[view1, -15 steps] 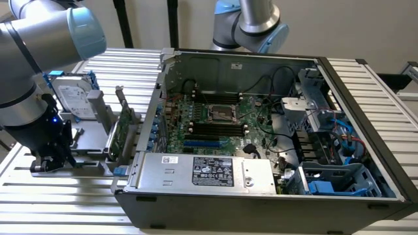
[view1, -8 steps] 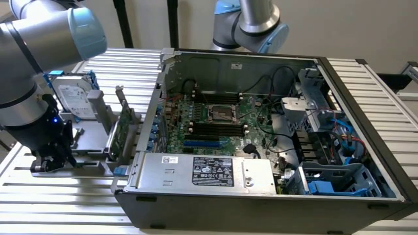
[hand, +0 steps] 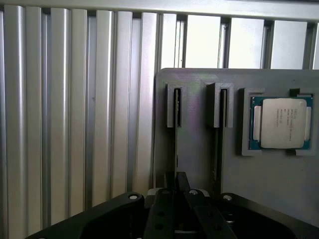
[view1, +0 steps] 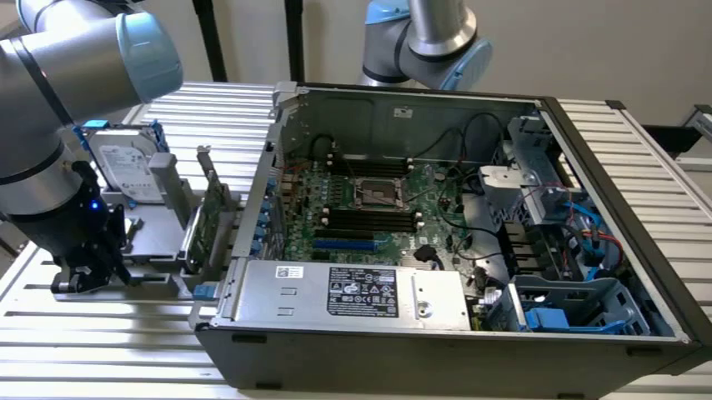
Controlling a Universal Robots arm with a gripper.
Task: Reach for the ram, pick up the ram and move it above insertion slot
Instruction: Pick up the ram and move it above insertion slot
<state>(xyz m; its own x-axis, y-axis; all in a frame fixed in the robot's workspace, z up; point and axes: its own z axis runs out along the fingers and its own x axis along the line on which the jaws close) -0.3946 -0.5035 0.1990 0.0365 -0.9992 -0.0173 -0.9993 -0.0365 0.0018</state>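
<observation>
Open PC case [view1: 445,358] sits on a slatted aluminium table [view1: 112,342], motherboard [view1: 368,225] facing up with a bare CPU socket [view1: 374,193]. The silver power supply [view1: 333,292] lies along the near wall. At the exterior view's left, a hard drive [view1: 122,162] and a green expansion card [view1: 206,225] stand upright in a gray holder [hand: 269,189]. A processor [hand: 280,123] is nested in the holder's recess.

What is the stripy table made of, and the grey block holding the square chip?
The stripy table looks like bare metal, probably aluminium: pale silver ribs with a dull shine. The grey block looks like matte plastic, though that is less sure: flat even grey with no gleam. The square chip has a silvery metal lid with a soft sheen, set on a green board.
</observation>
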